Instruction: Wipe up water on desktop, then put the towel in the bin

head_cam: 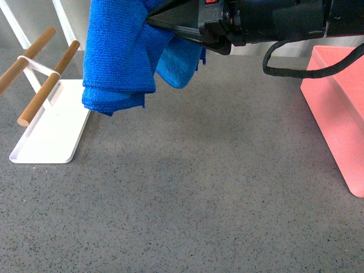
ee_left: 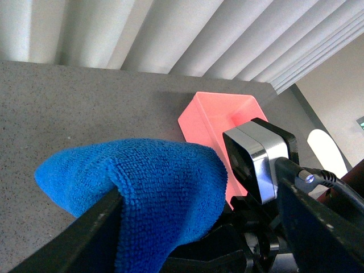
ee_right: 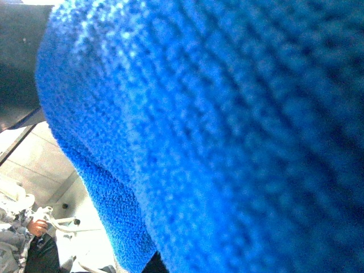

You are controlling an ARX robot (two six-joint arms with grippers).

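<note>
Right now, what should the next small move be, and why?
Probably carry the towel rightward toward the bin: it hangs bunched from the right hand, clear of the desktop, and no water shows there.

Bright even light, a soft shadow on the desktop (head_cam: 170, 165), the towel (ee_right: 227, 142) blurred up close.

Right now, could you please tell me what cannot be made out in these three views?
Right gripper: front view, jaws buried in the towel folds, so open or shut is unclear.
Right wrist view: blurred towel fills nearly everything.
Bin: front view, cut off by the right edge; left wrist view, towel hides part of it.
Desktop: any water on it is too faint to tell.
</note>
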